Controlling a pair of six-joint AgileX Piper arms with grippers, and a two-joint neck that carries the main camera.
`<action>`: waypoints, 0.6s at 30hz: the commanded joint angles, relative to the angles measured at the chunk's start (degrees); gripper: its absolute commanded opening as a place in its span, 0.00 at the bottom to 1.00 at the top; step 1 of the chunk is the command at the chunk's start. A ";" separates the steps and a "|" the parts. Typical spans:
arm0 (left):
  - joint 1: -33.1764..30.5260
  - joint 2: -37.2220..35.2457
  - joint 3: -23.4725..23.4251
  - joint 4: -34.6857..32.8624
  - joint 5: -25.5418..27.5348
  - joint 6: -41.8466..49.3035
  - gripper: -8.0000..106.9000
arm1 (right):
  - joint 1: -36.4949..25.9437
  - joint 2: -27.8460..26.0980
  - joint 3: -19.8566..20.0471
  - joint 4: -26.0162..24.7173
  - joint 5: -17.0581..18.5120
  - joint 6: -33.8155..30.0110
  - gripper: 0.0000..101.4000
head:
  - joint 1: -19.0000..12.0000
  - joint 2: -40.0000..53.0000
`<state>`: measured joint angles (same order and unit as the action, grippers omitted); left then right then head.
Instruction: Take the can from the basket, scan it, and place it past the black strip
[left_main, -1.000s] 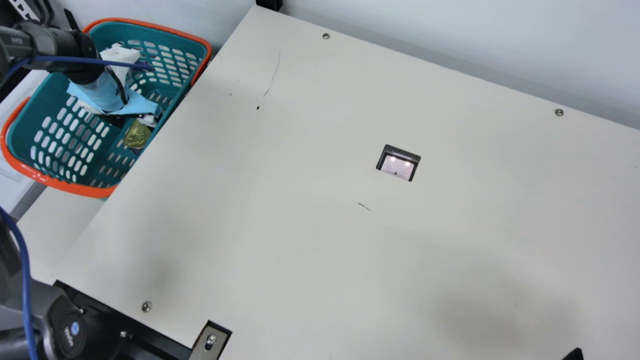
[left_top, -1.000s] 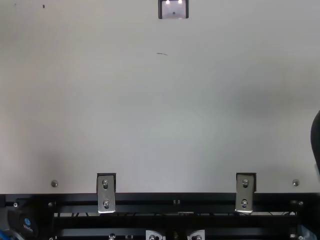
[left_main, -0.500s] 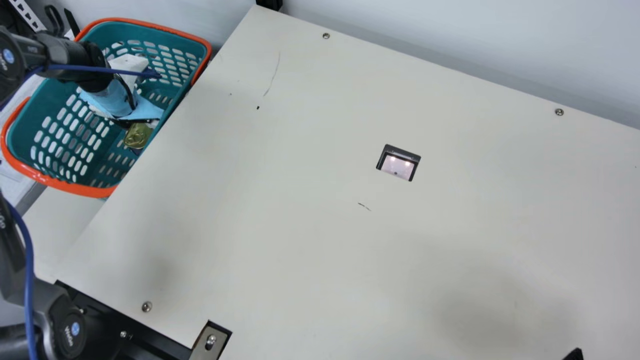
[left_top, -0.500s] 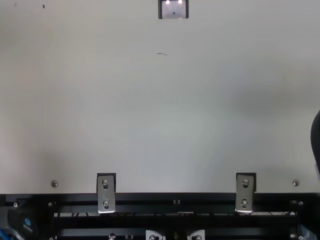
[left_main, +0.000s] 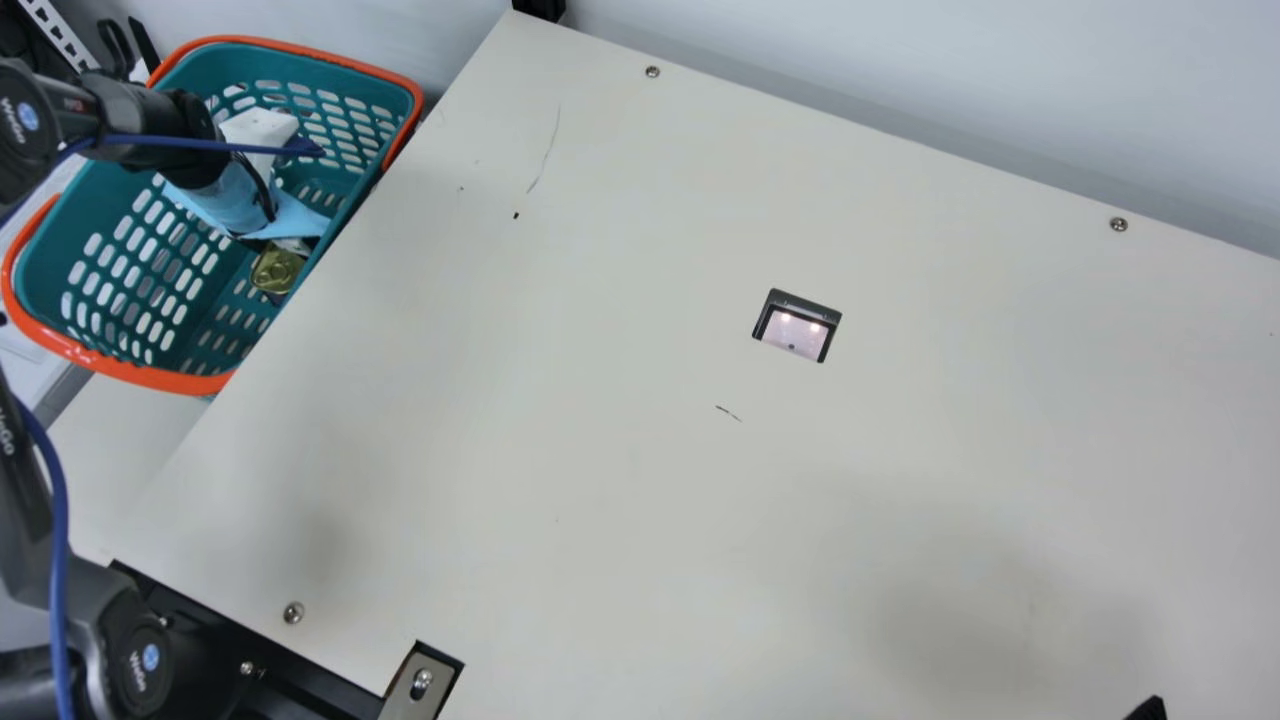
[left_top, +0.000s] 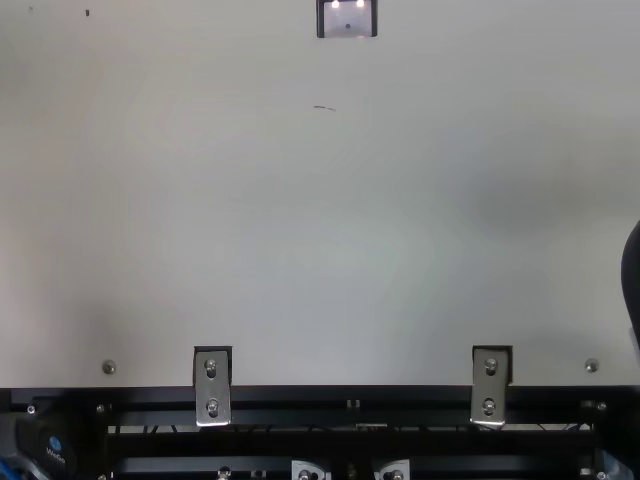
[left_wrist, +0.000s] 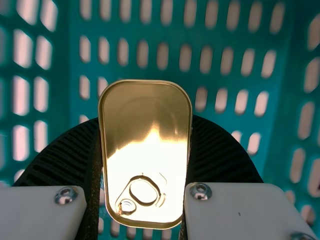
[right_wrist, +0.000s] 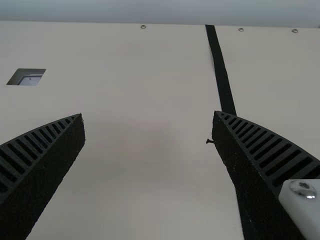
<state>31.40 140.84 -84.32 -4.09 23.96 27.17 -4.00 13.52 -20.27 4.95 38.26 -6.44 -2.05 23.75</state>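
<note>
Inside the teal basket (left_main: 150, 378), just off one end of the cream worktop (left_main: 600, 480), your left gripper (left_main: 232, 195) reached down with its blue-wrapped wrist over the can (left_main: 277, 270). The left wrist view looked onto the can's gold lid, a rounded rectangle with a ring pull (left_wrist: 143, 191) toward one end, and there the left gripper (left_wrist: 145, 150) had its jaws closed in against both long sides, so you had hold of the can between them while it was down in the basket. In the main view you could see the same lid close to the basket wall nearest the worktop. Your right gripper (left_main: 1148, 710) was well away from the basket, one black tip of it poking into the main view's bottom edge. As the right wrist view showed it, the right gripper (right_wrist: 149, 117) had its jaws spread wide above bare cream surface, with nothing held between them. Beyond them ran the black strip (right_wrist: 222, 75), partly hidden behind one side of the jaws. The scanner window (left_main: 797, 330) sat in the worktop between the basket and the strip, two small lights glowing in it.
</note>
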 joint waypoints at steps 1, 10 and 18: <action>-0.16 -3.58 2.08 -1.26 -1.38 1.02 0.16 | 0.00 0.00 0.00 0.00 0.00 0.00 1.00 | -1.75 0.85; -0.63 -18.21 10.82 -7.46 -5.23 5.89 0.16 | 0.00 0.00 0.00 0.00 0.00 0.00 1.00 | -1.75 0.85; -0.73 -31.01 17.03 -10.19 -5.92 8.00 0.16 | 0.00 0.00 0.00 0.00 0.00 0.00 1.00 | -1.75 0.85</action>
<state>30.74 114.06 -68.30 -13.97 18.16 35.01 -4.00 13.52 -20.27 4.95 38.26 -6.44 -2.05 23.75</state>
